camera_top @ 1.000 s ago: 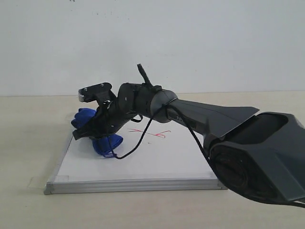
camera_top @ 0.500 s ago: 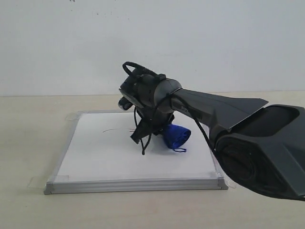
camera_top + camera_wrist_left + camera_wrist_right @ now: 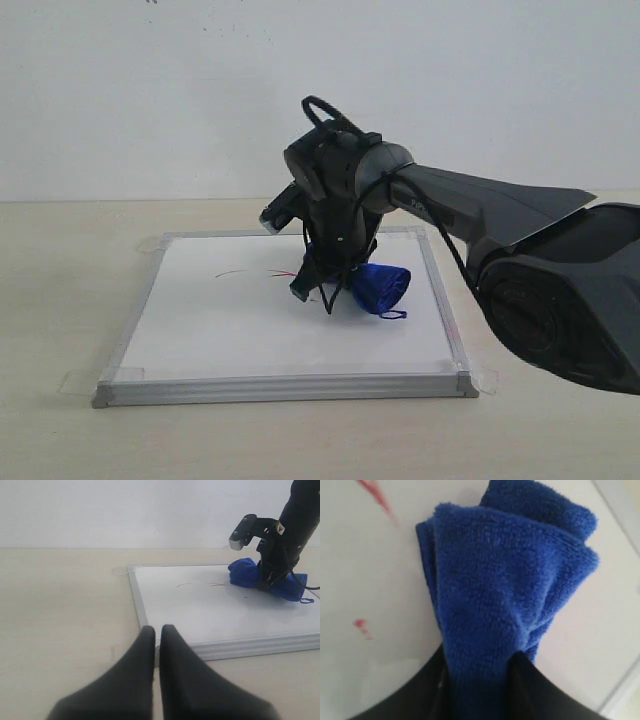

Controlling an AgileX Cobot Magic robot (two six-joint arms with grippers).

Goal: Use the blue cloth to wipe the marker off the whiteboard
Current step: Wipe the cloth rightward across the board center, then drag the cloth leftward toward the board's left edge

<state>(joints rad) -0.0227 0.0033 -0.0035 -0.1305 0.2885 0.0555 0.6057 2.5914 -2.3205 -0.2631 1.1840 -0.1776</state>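
Observation:
The whiteboard [image 3: 250,330] lies flat on the table, silver-framed, with taped corners. Thin red marker [image 3: 236,272] lines remain on its far middle, left of the cloth; red smears [image 3: 362,626] show close up. My right gripper [image 3: 340,285] is shut on the blue cloth [image 3: 378,287], pressing it onto the board's right half, its loop tag trailing. The cloth [image 3: 505,595] fills the right wrist view between the black fingers. From the left wrist view the cloth [image 3: 245,573] sits at the board's [image 3: 210,615] far side. My left gripper [image 3: 156,631] is shut, empty, off the board's near corner.
The board's metal frame [image 3: 285,388] stands slightly above the beige table [image 3: 60,300]. A white wall [image 3: 150,90] rises behind. The right arm's black cable [image 3: 325,295] dangles over the board beside the cloth.
My right gripper has swept the cloth from the board's far left across to its right half. The red scribble at the middle is mostly gone; faint lines remain.

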